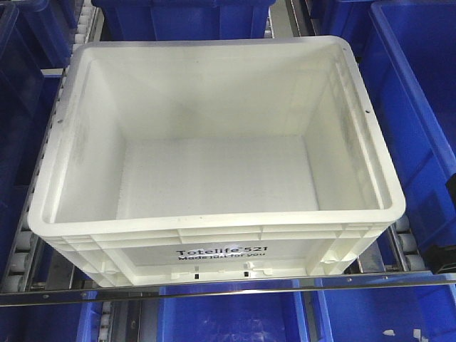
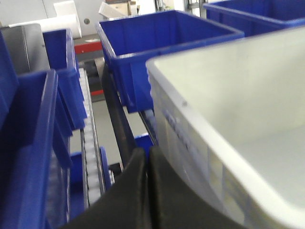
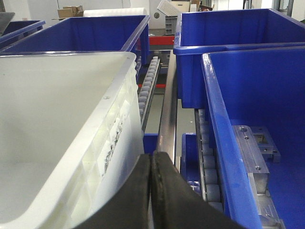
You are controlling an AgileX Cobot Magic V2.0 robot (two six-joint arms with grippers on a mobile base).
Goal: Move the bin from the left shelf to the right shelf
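The bin (image 1: pixel 221 251) is a large white empty tote with black "Totelife 521" print on its front wall. It fills the middle of the front view and rests on roller rails. Only part of my right gripper shows in that view, at the right edge. In the left wrist view my left gripper (image 2: pixel 147 153) is shut with nothing between its black fingers, low beside the bin's (image 2: pixel 228 95) left outer wall. Seen from the right wrist, my right gripper (image 3: pixel 151 156) is likewise shut on nothing, just off the ribbed right wall of the bin (image 3: pixel 57 105). Whether either gripper touches the wall I cannot tell.
Blue bins surround the white one: right (image 1: pixel 420 128), behind (image 1: pixel 182 14), left (image 1: pixel 18 107) and on the level below (image 1: pixel 228 317). A metal rail (image 1: pixel 228 288) crosses in front. Roller tracks (image 3: pixel 207 157) run between lanes. An aluminium block (image 3: pixel 252 148) lies in the right blue bin.
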